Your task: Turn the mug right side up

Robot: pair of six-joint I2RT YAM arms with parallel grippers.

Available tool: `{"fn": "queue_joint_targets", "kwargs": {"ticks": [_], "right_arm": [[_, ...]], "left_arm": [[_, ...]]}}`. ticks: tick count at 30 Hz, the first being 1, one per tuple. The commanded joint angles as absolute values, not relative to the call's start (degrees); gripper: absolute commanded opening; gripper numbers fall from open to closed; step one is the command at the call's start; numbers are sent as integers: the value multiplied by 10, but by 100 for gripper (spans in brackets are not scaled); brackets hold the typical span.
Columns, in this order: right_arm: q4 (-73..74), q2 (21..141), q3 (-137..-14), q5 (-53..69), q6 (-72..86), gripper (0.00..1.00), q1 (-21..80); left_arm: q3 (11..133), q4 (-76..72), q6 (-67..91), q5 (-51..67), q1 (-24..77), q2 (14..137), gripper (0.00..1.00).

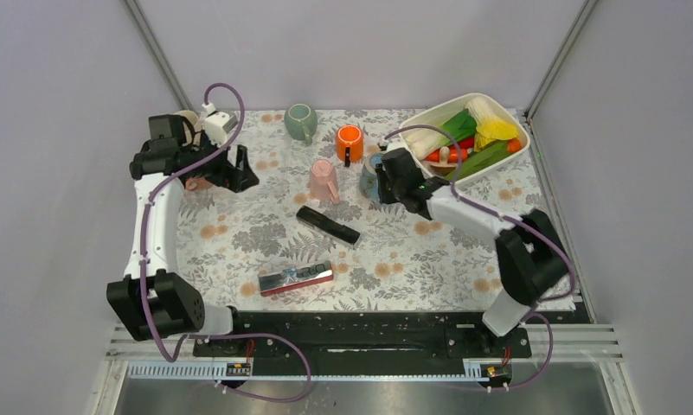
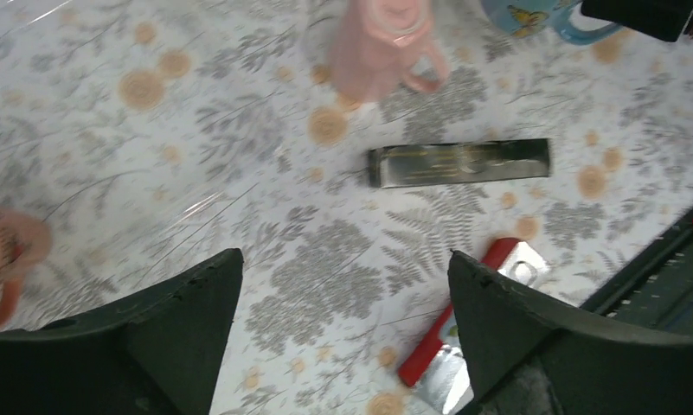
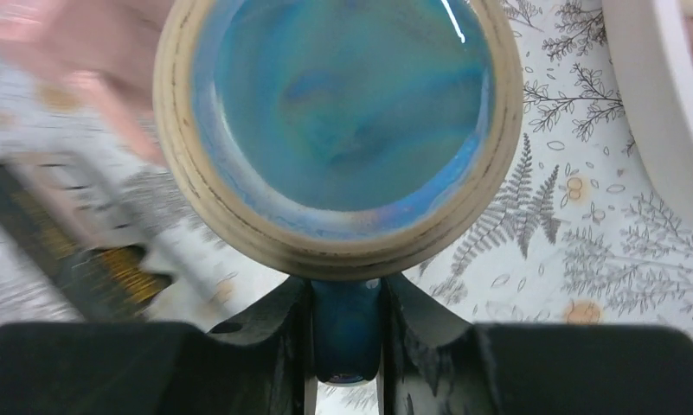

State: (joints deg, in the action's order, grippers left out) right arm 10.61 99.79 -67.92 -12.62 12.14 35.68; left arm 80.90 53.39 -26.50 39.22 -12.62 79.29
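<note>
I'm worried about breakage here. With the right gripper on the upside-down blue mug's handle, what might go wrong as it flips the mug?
1. The right gripper pinches only the narrow handle of the blue mug, so the heavier body may swivel or slip out mid-turn.
2. The pink mug and the white basket sit close on either side; a swinging mug could knock them.

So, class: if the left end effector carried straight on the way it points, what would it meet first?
The left end effector, open, would probably meet the bare floral tablecloth first; the black bar lies beyond, though depth is unclear.
</note>
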Motion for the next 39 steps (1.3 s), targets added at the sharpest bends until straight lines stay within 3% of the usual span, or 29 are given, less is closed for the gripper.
{"fn": "queue_joint_targets", "kwargs": {"ticks": [1, 4, 11, 17, 27, 33, 36, 39], "right_arm": [[-51, 796, -633, -57, 230, 0, 362], [-120, 718, -582, -23, 288, 0, 375], [-271, 609, -497, -20, 373, 0, 450], [-312, 581, -501, -13, 374, 0, 505], [-342, 558, -488, -28, 378, 0, 525], [-364, 594, -504, -2, 401, 0, 526], [-376, 615, -512, 18, 407, 0, 526], [-382, 625, -515, 20, 409, 0, 526]], "left_arm": [[815, 510, -180, 473, -57, 747, 94], [820, 511, -144, 502, -10, 728, 99], [864, 483, -60, 531, 118, 682, 99], [866, 373, 77, 564, 157, 668, 98], [870, 371, 107, 523, 187, 681, 92], [870, 301, 177, 572, 218, 679, 69], [849, 233, 236, 564, 246, 666, 51], [849, 206, 255, 559, 259, 661, 26]]}}
